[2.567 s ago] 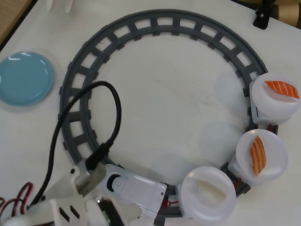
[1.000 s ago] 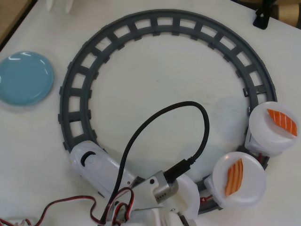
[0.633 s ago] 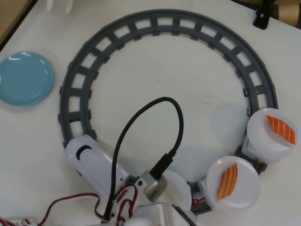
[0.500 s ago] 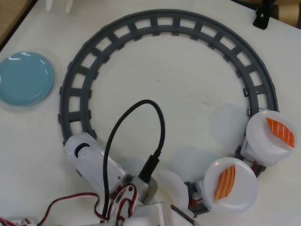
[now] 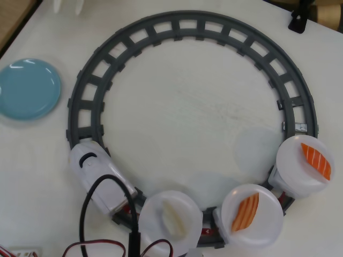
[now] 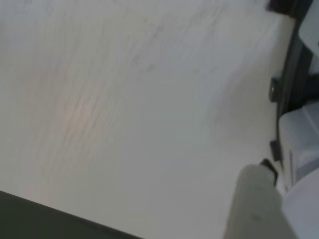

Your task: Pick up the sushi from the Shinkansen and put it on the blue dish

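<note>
Nothing has been picked up yet: in the wrist view only one pale finger of the gripper is seen above the bare table, so how wide it is opened cannot be told. In the overhead view the sushi is found on a white plate pulled by the Shinkansen, with the blue dish far off, so the gripper must next be brought down over the sushi. No writing can be read.

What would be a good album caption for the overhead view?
Toy Shinkansen hauling three plates of sushi round a grey loop track, with an empty blue dish waiting beside it.
</note>
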Robot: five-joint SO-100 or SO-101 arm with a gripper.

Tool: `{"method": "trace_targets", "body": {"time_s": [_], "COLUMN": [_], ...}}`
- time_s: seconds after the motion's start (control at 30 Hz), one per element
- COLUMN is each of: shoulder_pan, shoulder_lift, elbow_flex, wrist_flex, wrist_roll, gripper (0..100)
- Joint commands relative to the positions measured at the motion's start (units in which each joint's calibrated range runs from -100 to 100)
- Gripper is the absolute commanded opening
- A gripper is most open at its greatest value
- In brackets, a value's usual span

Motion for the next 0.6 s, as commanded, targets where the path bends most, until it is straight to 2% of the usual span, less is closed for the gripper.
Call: {"method": "trace_targets", "body": {"time_s": [0.0, 0.23, 0.57], "shoulder_pan": [-0.72, -5.82, -5.73], "shoulder_lift": [-0.46, -0.71, -0.3], "elbow_flex": [1.2, 1.47, 4.71], "wrist_flex": [0.91, 0.15, -2.91], "wrist_roll": [4.42, 9.86, 20.68], "gripper": [31, 31, 30]}}
